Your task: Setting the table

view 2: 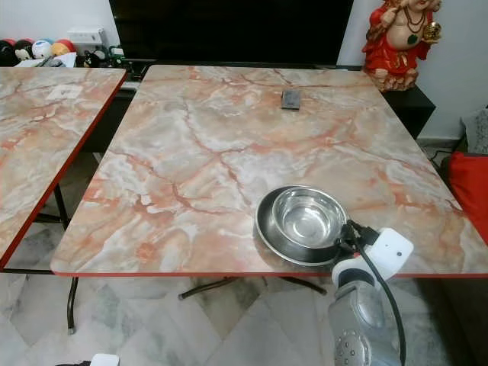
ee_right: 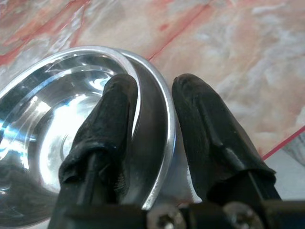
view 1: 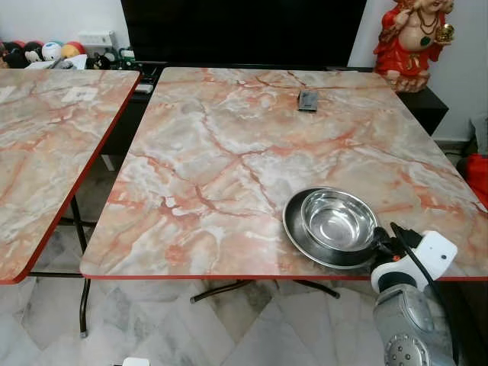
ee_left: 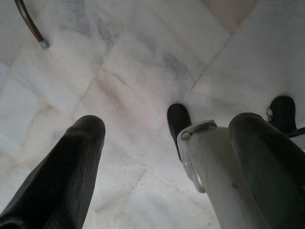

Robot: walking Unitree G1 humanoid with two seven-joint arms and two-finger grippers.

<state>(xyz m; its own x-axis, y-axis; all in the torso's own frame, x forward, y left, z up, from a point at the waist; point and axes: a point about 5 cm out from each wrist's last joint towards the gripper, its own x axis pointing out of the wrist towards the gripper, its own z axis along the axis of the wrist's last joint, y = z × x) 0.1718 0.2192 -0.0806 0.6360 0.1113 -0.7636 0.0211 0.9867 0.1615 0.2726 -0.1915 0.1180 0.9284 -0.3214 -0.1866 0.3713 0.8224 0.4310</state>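
table: a pink-and-cream marble-patterned tabletop with a red edge (view 1: 229, 175), with a second matching table (view 1: 46, 137) just beside it on the left.
dishes: a shiny steel bowl (view 1: 338, 219) sits nested in a wider dark steel plate (view 1: 299, 232), near the table's front edge, right of centre.
right gripper: the right gripper (ee_right: 152, 119) straddles the rims, one black finger (ee_right: 114, 119) inside the bowl, the other outside the plate; it appears to pinch bowl and plate together.
left gripper: the left gripper (ee_left: 167, 138) hangs idle over the white marble floor, fingers spread apart.
far end: a small dark flat object (view 1: 307, 100) lies there.
risk: the smooth rims could slip from the pinch; any pull toward the edge could drop the stack off the table.
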